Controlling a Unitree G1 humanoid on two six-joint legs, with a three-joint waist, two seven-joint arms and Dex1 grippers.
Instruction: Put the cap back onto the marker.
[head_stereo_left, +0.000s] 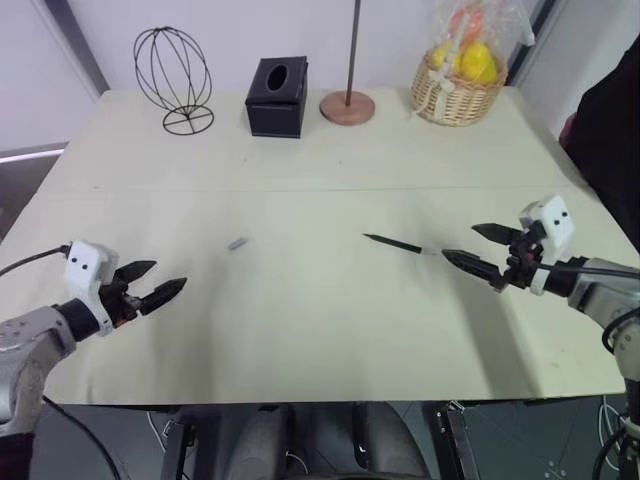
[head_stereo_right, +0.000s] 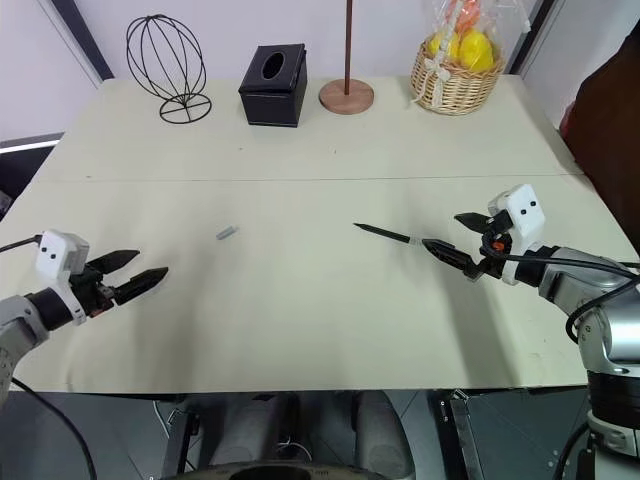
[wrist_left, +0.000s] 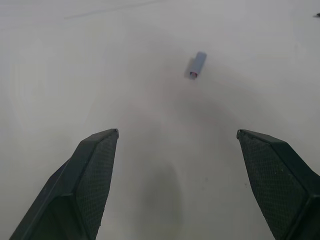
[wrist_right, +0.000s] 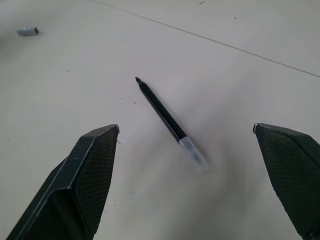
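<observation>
Lying flat on the pale cream table (head_stereo_left: 300, 330): the marker (head_stereo_left: 393, 243), a thin black stick with a pointed tip and a translucent pale-grey end, a little right of centre, tip aimed toward ten o'clock. Lying well apart from it, at about nine o'clock of the marker: the cap (head_stereo_left: 237, 244), a tiny light-grey cylinder on its side. Uncapped, the two pieces nowhere touching.

Hovering low over the table's left front: the left gripper (head_stereo_left: 158, 284), black tapered fingers (wrist_left: 90, 175) with a fine cross-hatched pad texture, spread wide, holding nothing, the cap ahead of them toward two o'clock. Hovering at the right: the right gripper (head_stereo_left: 482, 250), likewise spread wide and empty, its lower fingertip just beside the marker's grey end; whether touching, cannot tell.

Matte, smooth tabletop with a faint seam across its width and a few dark specks. Along the far edge, from ten to one o'clock: a round black wire cage (head_stereo_left: 174, 75), a black box with an oval opening (head_stereo_left: 277, 96), a round wooden base with a thin upright rod (head_stereo_left: 348, 106), and a woven wicker basket (head_stereo_left: 458, 98) of yellow items wrapped in clear film. White wall behind.

Seen from the left wrist: a reddish rim at the cap's (wrist_left: 196, 65) open end. Seen from the right wrist: the marker (wrist_right: 162, 114) between both fingers, the cap (wrist_right: 27, 31) far off.
</observation>
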